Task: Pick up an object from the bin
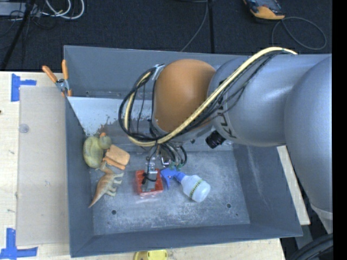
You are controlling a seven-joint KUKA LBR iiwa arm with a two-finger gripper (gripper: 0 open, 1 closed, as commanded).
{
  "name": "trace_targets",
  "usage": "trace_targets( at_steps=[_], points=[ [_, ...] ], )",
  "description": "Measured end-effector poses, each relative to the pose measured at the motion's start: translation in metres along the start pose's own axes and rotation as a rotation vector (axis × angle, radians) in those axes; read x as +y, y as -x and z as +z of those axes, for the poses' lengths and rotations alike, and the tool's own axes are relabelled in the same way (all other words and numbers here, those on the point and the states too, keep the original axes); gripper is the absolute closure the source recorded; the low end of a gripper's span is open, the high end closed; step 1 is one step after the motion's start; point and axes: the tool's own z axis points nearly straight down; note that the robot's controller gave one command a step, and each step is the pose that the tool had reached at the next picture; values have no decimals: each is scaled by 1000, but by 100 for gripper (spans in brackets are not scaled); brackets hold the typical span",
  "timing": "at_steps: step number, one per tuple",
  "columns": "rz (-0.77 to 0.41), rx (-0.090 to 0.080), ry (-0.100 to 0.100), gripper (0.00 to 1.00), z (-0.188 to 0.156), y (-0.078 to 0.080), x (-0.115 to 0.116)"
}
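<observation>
- Along the lower edge of the frame, the front wall of the grey metal bin (190,237) is nearest. The floor behind it is bare and dusty.
- Lower centre: a small flat red object (145,189) lies on the floor. The gripper (152,173) stands directly over it, its tip at the object's upper edge. Whether the tool is open or closed cannot be told, and contact cannot be confirmed.
- Just right of the red object is a blue-and-white bottle-like item (190,185), lying on its side with the white end to the lower right.
- Left of centre, a tan toy dinosaur (106,185) lies apart from the red object.
- Further back on the left, an orange block (117,157) touches a yellow-green soft toy (94,150).
- Upper centre and right: the wrist's orange cover (181,93), looped cables (135,107) and the grey arm (271,102).
</observation>
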Motion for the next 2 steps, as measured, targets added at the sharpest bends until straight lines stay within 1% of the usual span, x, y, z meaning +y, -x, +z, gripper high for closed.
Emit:
trace_targets(
  at_steps=[1,2],
  points=[
    [3,-7,1,0,-5,1,-1],
    [-60,-7,3,0,8,-20,-35]
  ],
)
